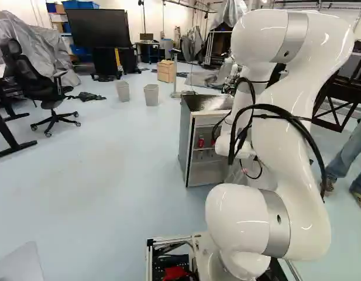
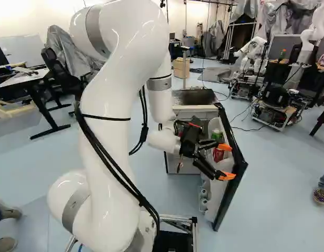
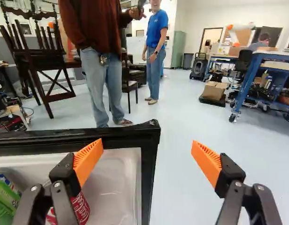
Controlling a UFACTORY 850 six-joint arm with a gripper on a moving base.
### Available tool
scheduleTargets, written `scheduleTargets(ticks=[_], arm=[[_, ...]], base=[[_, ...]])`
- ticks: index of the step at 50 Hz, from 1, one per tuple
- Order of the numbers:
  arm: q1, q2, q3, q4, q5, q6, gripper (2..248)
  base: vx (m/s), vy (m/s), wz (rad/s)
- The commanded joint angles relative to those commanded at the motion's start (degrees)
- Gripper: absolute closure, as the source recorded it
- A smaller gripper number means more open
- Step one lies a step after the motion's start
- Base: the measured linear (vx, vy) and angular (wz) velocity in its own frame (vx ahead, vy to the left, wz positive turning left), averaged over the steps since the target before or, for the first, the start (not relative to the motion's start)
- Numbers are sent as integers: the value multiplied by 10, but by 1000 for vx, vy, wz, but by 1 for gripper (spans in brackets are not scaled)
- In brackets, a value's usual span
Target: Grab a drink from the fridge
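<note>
Leftmost stands the fridge (image 1: 187,140), with a red drink (image 1: 200,141) on the shelf inside it, at the front. Reaching that one would mean taking the arm (image 2: 106,105) back from the open door, and the elbow or cables (image 2: 117,173) could snag the door's top edge if the turn is tight. Next comes the hand (image 3: 145,150), spread wide and empty, level and aimed across the door. Farther right, in the door's bin (image 3: 118,187), stand a green can (image 3: 3,201) and, nearer the door's free edge, a red can (image 3: 81,208); these look the handiest drinks. One pad (image 3: 88,161) overlaps the red can in the wrist view; I cannot tell whether they touch. The door (image 2: 235,181) has its top corner ahead of the gap, between the two pads. Closing from here would likely pinch the door's edge rather than a can, because the hand sits too far toward the free edge. A sideways sweep toward the cans at this height could tip the red can into the green can or bump the door on its hinge. Rightmost, beyond the door, a person (image 3: 90,23) stands ahead of the hand, so a door swung wide or a long forward reach could crowd them.
</note>
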Motion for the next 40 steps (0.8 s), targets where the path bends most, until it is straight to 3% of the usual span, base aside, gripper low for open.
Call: scheduleTargets(ticks=[40], arm=[[-104, -61, -129, 0, 0, 0, 3]], base=[[0, 0, 0]])
